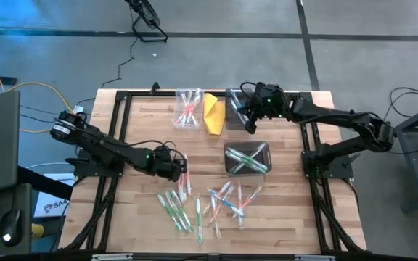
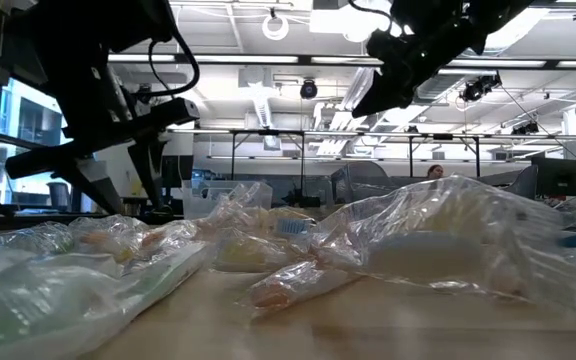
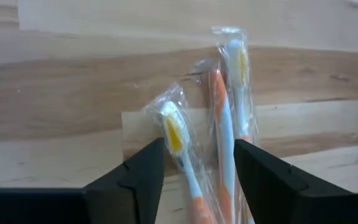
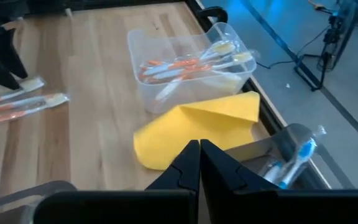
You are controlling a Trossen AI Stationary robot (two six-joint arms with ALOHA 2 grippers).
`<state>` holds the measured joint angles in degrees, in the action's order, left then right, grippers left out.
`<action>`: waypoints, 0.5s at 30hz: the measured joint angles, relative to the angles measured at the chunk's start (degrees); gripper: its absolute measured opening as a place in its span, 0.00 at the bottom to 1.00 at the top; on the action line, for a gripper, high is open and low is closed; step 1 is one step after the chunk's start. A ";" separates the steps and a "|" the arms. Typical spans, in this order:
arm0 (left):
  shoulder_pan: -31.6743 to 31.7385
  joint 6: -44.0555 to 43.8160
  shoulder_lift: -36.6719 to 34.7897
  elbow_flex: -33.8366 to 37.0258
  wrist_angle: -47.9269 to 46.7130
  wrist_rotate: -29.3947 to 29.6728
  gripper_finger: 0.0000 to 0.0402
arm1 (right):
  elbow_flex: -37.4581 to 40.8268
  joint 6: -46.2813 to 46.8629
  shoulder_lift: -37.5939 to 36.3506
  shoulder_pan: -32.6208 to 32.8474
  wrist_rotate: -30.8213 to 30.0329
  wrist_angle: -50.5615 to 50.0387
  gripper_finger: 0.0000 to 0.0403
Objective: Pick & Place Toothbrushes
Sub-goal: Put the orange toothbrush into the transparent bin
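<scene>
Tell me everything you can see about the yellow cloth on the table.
The yellow cloth is a plain, thin, sheet-like piece, folded over, with one corner curled up. It lies flat on the wooden table at the far side, between the clear bin holding orange toothbrushes and the bin holding blue ones. The right claw, shut, hovers near it. Whether the cloth touches the bins I cannot tell.

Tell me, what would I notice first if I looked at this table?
Probably the bright yellow folded sheet near the far edge of the wooden table, lying between a clear plastic bin of orange-and-white toothbrushes and a darker bin. Next, the scatter of wrapped toothbrushes near the front edge. The left pincer is open around wrapped orange-and-white ones, and the right pincer is shut near the yellow sheet.
</scene>
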<state>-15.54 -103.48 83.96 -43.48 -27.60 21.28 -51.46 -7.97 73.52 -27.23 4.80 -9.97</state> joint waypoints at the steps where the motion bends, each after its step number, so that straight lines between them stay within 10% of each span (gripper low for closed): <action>1: 0.34 0.00 0.00 0.00 -0.01 -0.03 0.47 | -0.01 0.01 0.00 -0.29 0.01 -0.03 0.01; 15: 0.56 -0.31 0.70 0.03 -1.01 -0.84 0.47 | 0.00 0.04 0.02 -1.02 0.26 0.38 0.01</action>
<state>-14.98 -103.79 84.66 -43.46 -28.61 20.44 -51.46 -7.92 73.54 -28.25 5.06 -9.58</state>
